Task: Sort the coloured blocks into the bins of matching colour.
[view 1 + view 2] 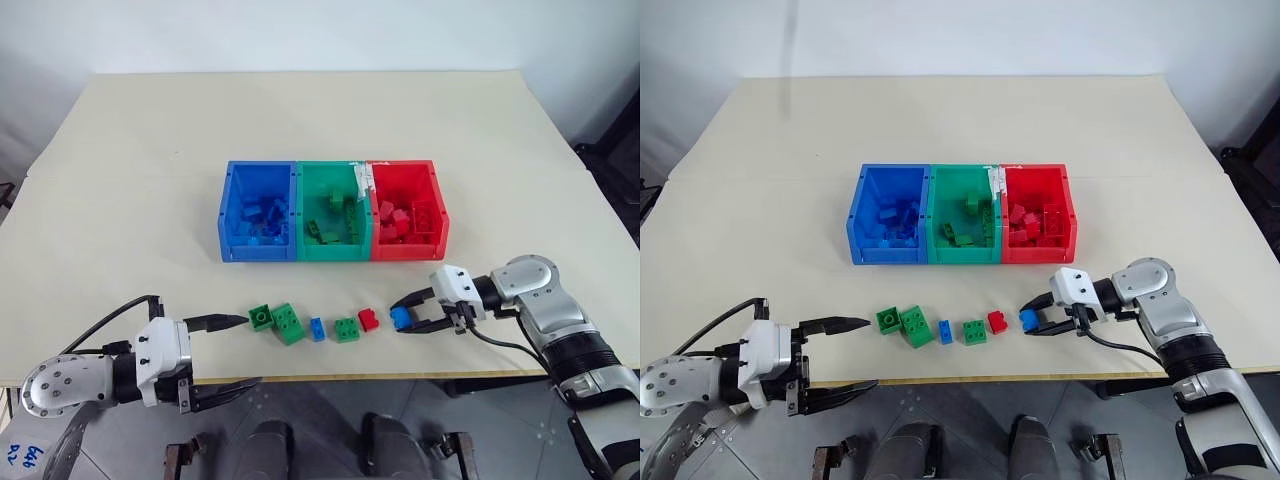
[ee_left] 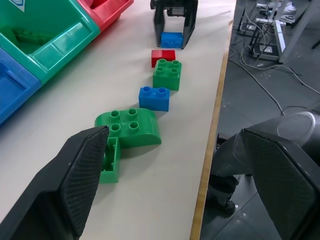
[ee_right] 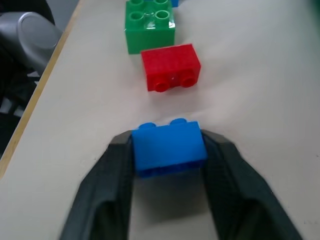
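Right gripper [image 1: 402,318] pinching a blue block [image 3: 169,147] at the table's [image 1: 130,170] front edge, red block [image 1: 368,319] just beside, bins [image 1: 333,212] beyond, left gripper [image 1: 238,351] spread wide near green blocks [image 1: 279,321].

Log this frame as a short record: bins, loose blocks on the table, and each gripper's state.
bins: blue bin, green bin, red bin, joined in a row, each holding blocks of its own colour
loose blocks: two green blocks touching, small blue block, green block, red block, in a line near the table front edge
right gripper: shut on blue block, at the table surface
left gripper: open, holding nothing, beside the two green blocks
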### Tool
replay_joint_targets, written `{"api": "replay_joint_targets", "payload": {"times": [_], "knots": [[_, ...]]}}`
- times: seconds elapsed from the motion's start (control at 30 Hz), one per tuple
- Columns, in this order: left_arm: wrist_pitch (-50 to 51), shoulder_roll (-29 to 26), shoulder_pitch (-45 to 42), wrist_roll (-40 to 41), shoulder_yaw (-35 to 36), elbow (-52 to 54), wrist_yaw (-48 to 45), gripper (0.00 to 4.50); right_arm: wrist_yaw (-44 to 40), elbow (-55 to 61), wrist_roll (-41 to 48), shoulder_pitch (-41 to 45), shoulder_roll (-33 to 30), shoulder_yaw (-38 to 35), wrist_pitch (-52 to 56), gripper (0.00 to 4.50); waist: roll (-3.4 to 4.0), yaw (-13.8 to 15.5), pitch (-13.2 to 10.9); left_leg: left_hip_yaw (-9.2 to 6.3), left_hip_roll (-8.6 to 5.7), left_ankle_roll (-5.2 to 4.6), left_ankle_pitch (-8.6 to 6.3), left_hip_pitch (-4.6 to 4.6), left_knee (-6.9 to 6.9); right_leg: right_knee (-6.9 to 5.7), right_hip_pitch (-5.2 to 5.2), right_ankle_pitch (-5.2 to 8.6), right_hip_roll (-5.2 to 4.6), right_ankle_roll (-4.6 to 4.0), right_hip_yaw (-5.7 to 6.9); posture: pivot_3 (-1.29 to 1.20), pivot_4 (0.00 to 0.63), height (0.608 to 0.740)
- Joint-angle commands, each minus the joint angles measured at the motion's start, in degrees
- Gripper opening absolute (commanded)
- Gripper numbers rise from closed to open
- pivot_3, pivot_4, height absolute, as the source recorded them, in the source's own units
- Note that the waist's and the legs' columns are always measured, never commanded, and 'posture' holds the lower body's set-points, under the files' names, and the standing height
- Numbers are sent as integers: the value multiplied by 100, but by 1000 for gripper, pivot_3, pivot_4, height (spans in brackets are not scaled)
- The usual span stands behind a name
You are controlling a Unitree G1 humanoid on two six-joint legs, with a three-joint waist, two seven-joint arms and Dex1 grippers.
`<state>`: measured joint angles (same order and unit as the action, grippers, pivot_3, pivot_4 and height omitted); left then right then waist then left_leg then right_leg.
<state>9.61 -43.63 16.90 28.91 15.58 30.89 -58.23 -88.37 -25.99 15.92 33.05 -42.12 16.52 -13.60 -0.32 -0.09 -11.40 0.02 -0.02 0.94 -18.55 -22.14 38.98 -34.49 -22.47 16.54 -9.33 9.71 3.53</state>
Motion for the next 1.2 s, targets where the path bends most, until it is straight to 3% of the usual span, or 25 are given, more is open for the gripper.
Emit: {"api": "replay_joint_targets", "payload": {"times": [0.03,0.2,0.27,0.43,0.63,0.67,0.93,1.07,1.2], "knots": [[-101,145,88,163,247,202,144,4500,-298,106,355,60,44,-313,220,1500,0,-1,0,0,0,0,0,0,0,0,0,0,0,0,0,0,150,740],[-93,603,161,373,858,-72,635,4500,678,1493,1522,396,396,-884,2460,1500,3,-27,-2,1,8,4,-1,0,0,-2,-4,0,2,0,1,0,150,740],[-192,718,421,319,1152,-188,650,4500,1474,1950,1650,761,820,-916,3247,1500,5,-69,-3,3,15,10,-2,1,0,-6,-9,0,5,-5,1,0,150,740],[-360,968,1104,283,1657,-248,636,4500,3685,1999,961,1945,2252,-616,4475,1500,5,-158,-3,6,27,24,-11,-2,-3,-30,-30,10,12,-28,3,0,150,740],[-448,1182,1404,251,1812,-90,814,4500,4884,735,-167,2813,3335,-185,4191,1500,-8,-132,5,3,12,15,-16,-18,0,-55,-54,13,4,-38,2,0,150,740],[-448,1199,1426,244,1804,-47,839,4500,4863,522,-234,2897,3435,-171,4010,1500,-10,-139,6,4,12,15,-16,-18,0,-55,-55,13,4,-38,3,0,150,740],[-439,1243,1421,210,1718,62,982,4500,4490,-103,-324,3134,3755,-303,3536,4366,-11,-192,7,46,22,14,-17,-20,-15,-68,-91,14,5,-39,3,0,150,740],[-336,1073,1156,224,1483,64,953,4500,3733,837,-54,2628,3222,-438,3398,4467,-11,-147,7,52,25,12,-18,-23,-15,-66,-96,14,6,-39,3,0,150,740],[-217,754,658,201,1152,-56,831,4500,2331,2122,678,1563,2341,-794,2937,4467,-21,-36,12,47,21,-1,-28,-26,-4,-59,-87,13,5,-38,6,0,150,740]]}}
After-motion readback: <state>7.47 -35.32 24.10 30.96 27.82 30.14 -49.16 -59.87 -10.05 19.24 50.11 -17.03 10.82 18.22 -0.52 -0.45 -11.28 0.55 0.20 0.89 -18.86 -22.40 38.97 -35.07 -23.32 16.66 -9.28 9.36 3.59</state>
